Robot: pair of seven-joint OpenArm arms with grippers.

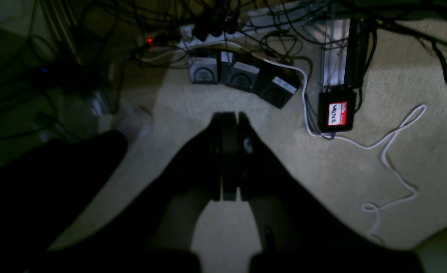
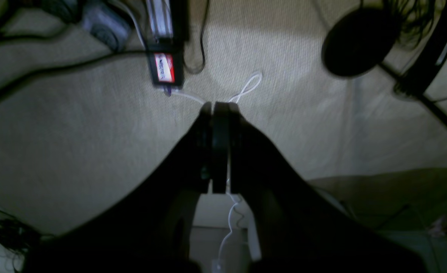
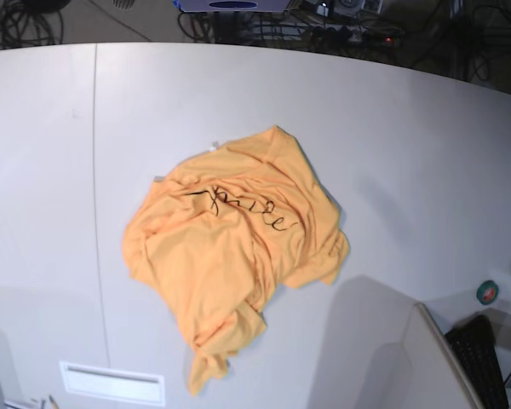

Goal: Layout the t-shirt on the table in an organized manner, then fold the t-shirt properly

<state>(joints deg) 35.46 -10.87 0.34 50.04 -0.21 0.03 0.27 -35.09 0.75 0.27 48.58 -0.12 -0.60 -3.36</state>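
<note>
The light orange t-shirt [image 3: 234, 256] lies crumpled in a heap near the middle of the white table [image 3: 409, 145], with black cursive lettering facing up. Neither arm shows in the base view. In the left wrist view my left gripper [image 1: 229, 113] is shut with nothing between its fingers, hanging over beige carpet away from the shirt. My right gripper [image 2: 219, 104] in the right wrist view is likewise shut and empty above the carpet. No wrist view shows the t-shirt or the table.
A thin dark seam [image 3: 96, 213] runs down the table's left part. A green roll [image 3: 488, 291] and a black keyboard [image 3: 485, 358] sit off its right corner. On the floor lie power bricks [image 1: 242, 77], a red-labelled black box [image 1: 337, 113] and a white cable [image 1: 394, 151].
</note>
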